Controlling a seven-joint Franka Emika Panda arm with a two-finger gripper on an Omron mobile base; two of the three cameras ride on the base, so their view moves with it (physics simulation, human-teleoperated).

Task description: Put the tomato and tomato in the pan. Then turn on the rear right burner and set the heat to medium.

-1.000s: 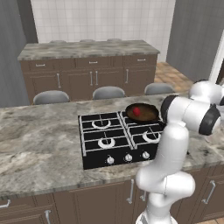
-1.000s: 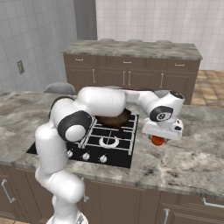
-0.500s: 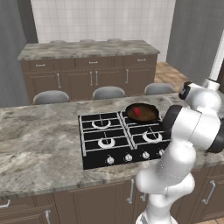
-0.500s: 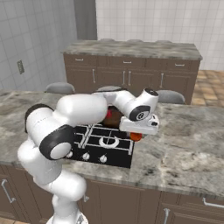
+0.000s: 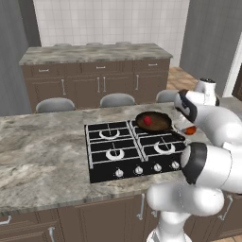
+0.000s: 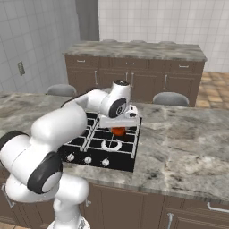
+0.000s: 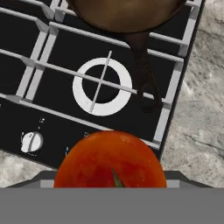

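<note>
The left base view gives the clearest look at the pan (image 5: 154,122): it sits on the rear right burner of the black stove (image 5: 113,168), with one red tomato (image 5: 147,120) already lying inside it. Just off the pan's right side, partly behind the white arm, an orange-red spot marks the second tomato (image 5: 190,130), up in the air rather than on the desk (image 5: 42,156).

The right base view hides the pan behind the arm but shows the gripper (image 6: 118,130) well: it hangs over the right side of the stove (image 6: 117,159), above the front burner ring, and the second tomato (image 6: 118,131) sits directly under the hand, between the jaws, clear of the grates. The jaws are closed onto that tomato, pinching it from both sides.

The hand view looks straight down past the held tomato (image 7: 110,162), which bulks large at the bottom. Beyond it lie the white ring of the front right burner (image 7: 102,87), a round knob (image 7: 31,142) on the stove's front strip, and the brown pan (image 7: 127,15) at the top edge with its dark handle (image 7: 143,70) reaching toward the camera. Grey marbled desk (image 7: 197,113) runs along the stove's right edge
</note>
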